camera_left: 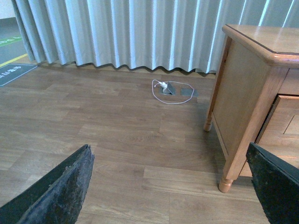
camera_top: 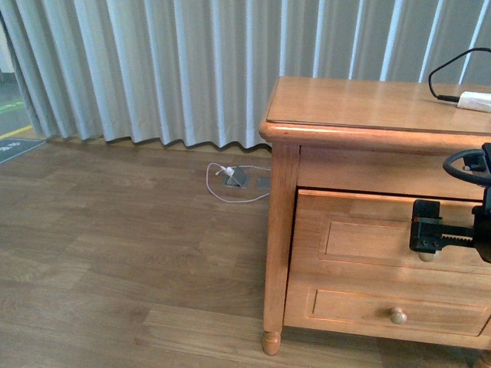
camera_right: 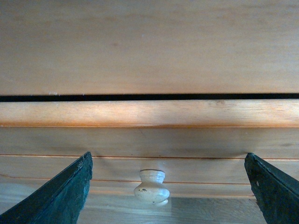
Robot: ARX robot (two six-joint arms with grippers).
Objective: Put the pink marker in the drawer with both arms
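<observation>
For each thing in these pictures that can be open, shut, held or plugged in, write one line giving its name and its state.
Upper drawer: nearly shut, a thin dark gap showing above its front.
Upper knob: free, between the right claw's fingers but not gripped.
Lower drawer: shut.
Right claw: open, lined up on the upper knob.
Left claw: open, empty, over the floor.
White adapter: lying on the cabinet top, black cable attached.

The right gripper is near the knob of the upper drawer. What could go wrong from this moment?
The right gripper is open, its fingers wide on both sides of the knob; closing off-centre could slip off the small round knob. The drawer shows only a thin gap, so a crooked pull may jam it. The pink marker is not in view, so the left gripper, open over the floor, must first find it.
</observation>
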